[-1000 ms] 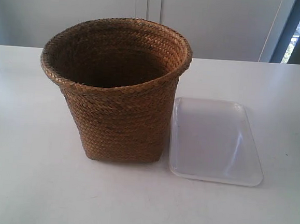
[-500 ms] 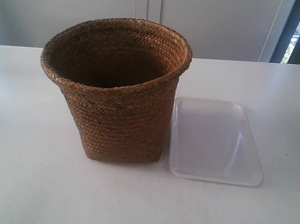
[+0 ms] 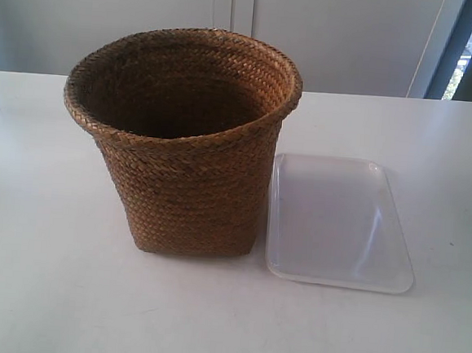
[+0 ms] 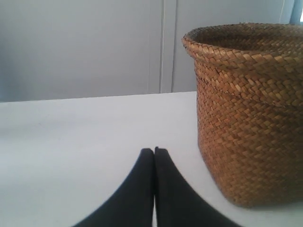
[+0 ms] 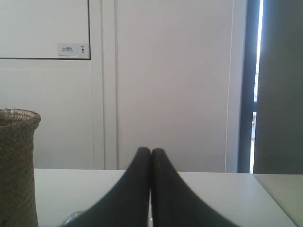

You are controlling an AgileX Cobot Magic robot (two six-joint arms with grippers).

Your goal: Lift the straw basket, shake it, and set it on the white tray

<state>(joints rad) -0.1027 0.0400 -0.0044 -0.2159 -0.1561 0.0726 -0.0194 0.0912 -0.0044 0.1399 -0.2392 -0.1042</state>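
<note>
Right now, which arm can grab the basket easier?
Probably the left. The straw basket looms large, close beside the left claw; the right claw sees only the basket's edge.

A plain white, smooth-topped bench (image 3: 39, 292) carries two things. A large brown woven straw basket (image 3: 185, 197), bucket-shaped with a wide, flared round rim and a narrower base, stands upright on the bench with its opening facing up. Just beside the basket's base, to its right in the exterior view, a shallow rectangular white tray (image 3: 339, 221) of translucent plastic with rounded corners lies flat. Whether the two touch cannot be told.
</note>
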